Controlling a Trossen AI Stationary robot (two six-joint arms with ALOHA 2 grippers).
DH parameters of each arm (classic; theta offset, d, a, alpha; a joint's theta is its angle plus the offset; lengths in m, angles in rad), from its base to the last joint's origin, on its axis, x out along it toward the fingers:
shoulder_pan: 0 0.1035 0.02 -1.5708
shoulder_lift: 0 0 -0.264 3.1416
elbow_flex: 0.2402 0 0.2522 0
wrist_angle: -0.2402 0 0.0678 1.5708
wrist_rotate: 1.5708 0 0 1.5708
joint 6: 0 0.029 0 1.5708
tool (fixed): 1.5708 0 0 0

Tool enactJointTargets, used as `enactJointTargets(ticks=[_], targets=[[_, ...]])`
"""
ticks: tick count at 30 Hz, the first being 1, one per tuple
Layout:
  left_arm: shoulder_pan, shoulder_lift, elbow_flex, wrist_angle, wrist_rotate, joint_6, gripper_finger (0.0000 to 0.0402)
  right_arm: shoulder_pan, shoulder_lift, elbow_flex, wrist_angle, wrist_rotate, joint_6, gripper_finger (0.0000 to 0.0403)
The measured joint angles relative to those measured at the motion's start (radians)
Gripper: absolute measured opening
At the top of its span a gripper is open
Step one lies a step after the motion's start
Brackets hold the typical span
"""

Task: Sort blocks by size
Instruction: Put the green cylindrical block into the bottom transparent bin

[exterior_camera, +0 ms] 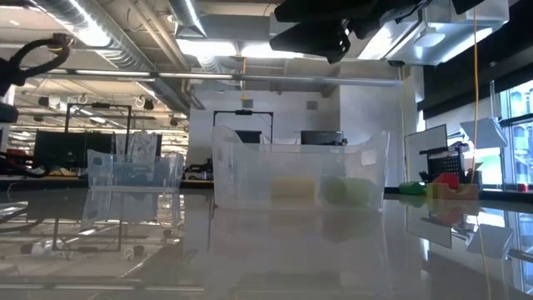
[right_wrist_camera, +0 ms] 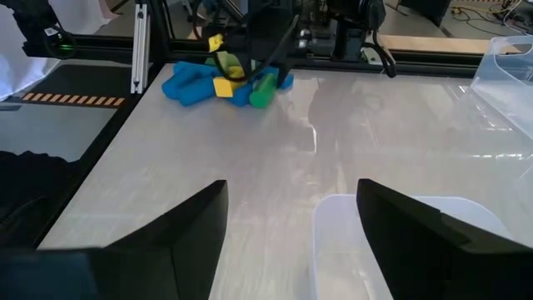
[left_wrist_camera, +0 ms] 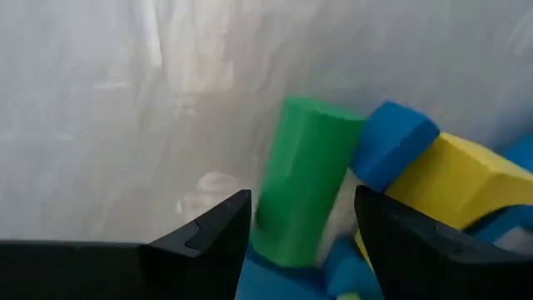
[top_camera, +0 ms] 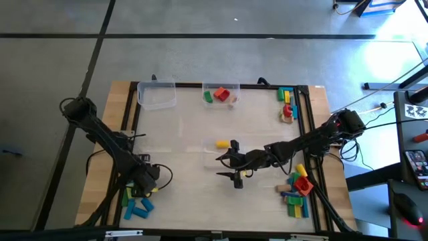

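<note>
The left gripper (top_camera: 142, 189) is lowered into the blue, green and yellow foam blocks (top_camera: 137, 203) at the near-left table corner, its fingers spread around an upright green cylinder block (left_wrist_camera: 301, 179). The right gripper (top_camera: 234, 167) hangs over mid-table, fingers released and holding nothing, above a clear plastic tub (right_wrist_camera: 391, 246).

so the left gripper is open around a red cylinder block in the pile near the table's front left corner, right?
Not quite: the cylinder block is green, not red. The left wrist view shows it between the open fingers of the left gripper, with blue and yellow blocks beside it. The high view places that pile near the table's front left corner.
</note>
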Motion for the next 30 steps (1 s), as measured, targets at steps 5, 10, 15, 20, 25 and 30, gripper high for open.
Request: enactJointTargets(ticks=[5, 10, 15, 20, 25, 30], targets=[[0.0, 0.0, -0.052, 0.025, -0.003, -0.016, 0.021, 0.0, 0.0, 0.0, 0.0, 0.0, 0.0, 0.0264], [0.0, -0.005, -0.079, 0.066, -0.007, -0.037, 0.0209, 0.0, 0.0, 0.0, 0.0, 0.001, 0.0, 0.0264], [0.013, -0.005, -0.079, 0.062, -0.012, -0.043, 0.0169, 0.0, 0.0, 0.001, -0.001, 0.02, 0.0, 0.0264], [0.027, -0.005, -0.079, 0.074, -0.011, -0.005, 0.0126, 0.0, 0.0, 0.001, -0.008, 0.02, 0.0, 0.0264], [0.045, -0.005, -0.061, 0.065, -0.001, 0.027, 0.0126, 0.0, 0.0, 0.001, -0.013, 0.021, 0.0, 0.0264], [0.091, -0.052, -0.015, 0.073, -0.017, 0.089, 0.0126, 0.0, 0.0, 0.001, -0.016, 0.024, 0.0, 0.0264]])
